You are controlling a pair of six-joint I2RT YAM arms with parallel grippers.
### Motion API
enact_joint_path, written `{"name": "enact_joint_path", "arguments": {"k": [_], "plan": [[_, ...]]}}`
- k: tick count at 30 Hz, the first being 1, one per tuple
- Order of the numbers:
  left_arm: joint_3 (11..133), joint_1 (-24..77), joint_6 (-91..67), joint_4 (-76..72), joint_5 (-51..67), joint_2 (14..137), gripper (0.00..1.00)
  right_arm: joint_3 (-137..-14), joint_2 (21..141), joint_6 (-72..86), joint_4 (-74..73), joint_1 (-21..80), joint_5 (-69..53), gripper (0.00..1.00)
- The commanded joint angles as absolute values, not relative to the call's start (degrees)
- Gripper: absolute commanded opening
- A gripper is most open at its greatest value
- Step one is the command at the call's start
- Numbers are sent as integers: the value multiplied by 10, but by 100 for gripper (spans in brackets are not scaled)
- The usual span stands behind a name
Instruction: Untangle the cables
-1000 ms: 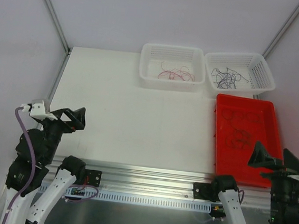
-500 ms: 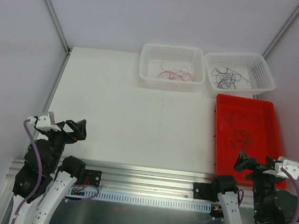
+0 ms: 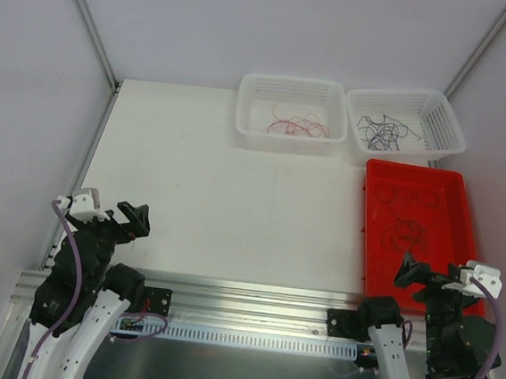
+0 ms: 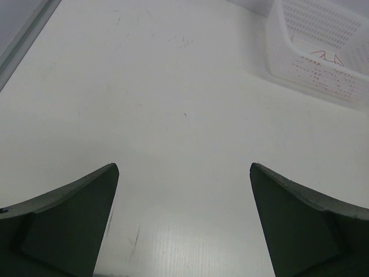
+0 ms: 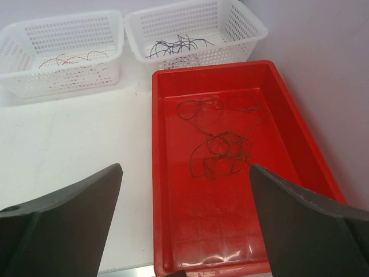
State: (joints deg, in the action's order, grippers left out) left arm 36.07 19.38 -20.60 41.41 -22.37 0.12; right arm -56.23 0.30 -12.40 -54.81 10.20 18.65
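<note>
A tangle of thin dark cables (image 3: 406,224) (image 5: 222,151) lies in the red tray (image 3: 365,254) (image 5: 154,173). Loose red cables (image 3: 295,125) (image 5: 63,59) (image 4: 326,56) sit in the left white basket (image 3: 292,82). Dark purple-black cables (image 3: 382,130) (image 5: 179,45) sit in the right white basket (image 3: 397,94). My left gripper (image 3: 123,219) (image 4: 184,167) stands open over bare table at the near left, far from every cable. Above the tray's near end my right gripper (image 3: 426,276) (image 5: 185,167) is open, short of the tangle, with nothing between its fingers.
The two white baskets stand side by side at the table's far edge, with the red tray just in front of the right one. A metal rail (image 3: 252,292) runs along the near edge, and enclosure walls and frame posts (image 3: 88,21) close in both sides.
Both arms have drawn back and down toward their bases. The left gripper dropped nearer the table edge; the right gripper shifted left over the tray's near end. Both stayed open.
</note>
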Motion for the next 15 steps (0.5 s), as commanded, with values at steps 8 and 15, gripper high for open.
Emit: {"name": "enact_joint_path", "arguments": {"k": [8, 15], "plan": [[359, 189, -218, 405, -223, -92, 99, -572, -91, -125, -542, 101, 214, 97], [359, 189, -218, 405, -223, -93, 99, -570, -89, -123, -536, 101, 207, 97]]}}
